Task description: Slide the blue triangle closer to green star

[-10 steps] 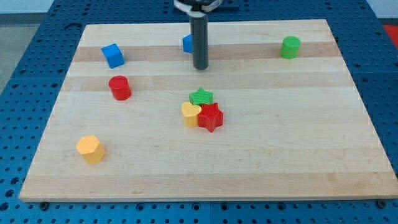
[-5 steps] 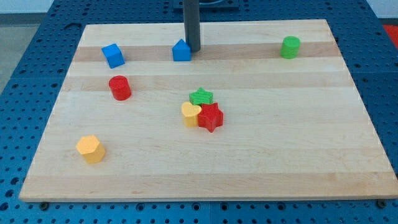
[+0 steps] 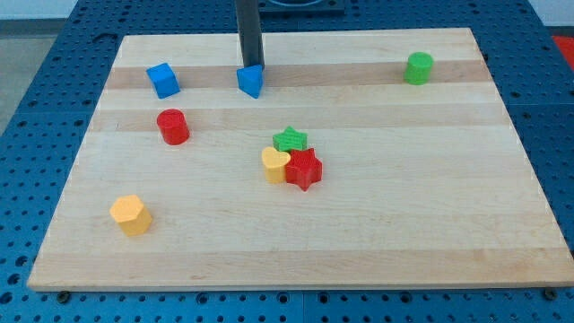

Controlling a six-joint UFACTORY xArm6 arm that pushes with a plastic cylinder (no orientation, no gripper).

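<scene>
The blue triangle [image 3: 251,81] lies near the top of the wooden board [image 3: 404,224], left of centre. My tip [image 3: 250,66] stands right behind it, at its top edge, seemingly touching it. The green star [image 3: 290,140] lies near the board's middle, below and to the right of the triangle, packed against a yellow heart [image 3: 274,165] and a red star [image 3: 304,168].
A blue cube [image 3: 162,80] sits at the upper left, a red cylinder [image 3: 172,126] below it, a yellow hexagon [image 3: 131,214] at the lower left and a green cylinder [image 3: 418,68] at the upper right.
My tip moved to the left, from the triangle's right side to behind it. The blue triangle slid a little left and down and turned.
</scene>
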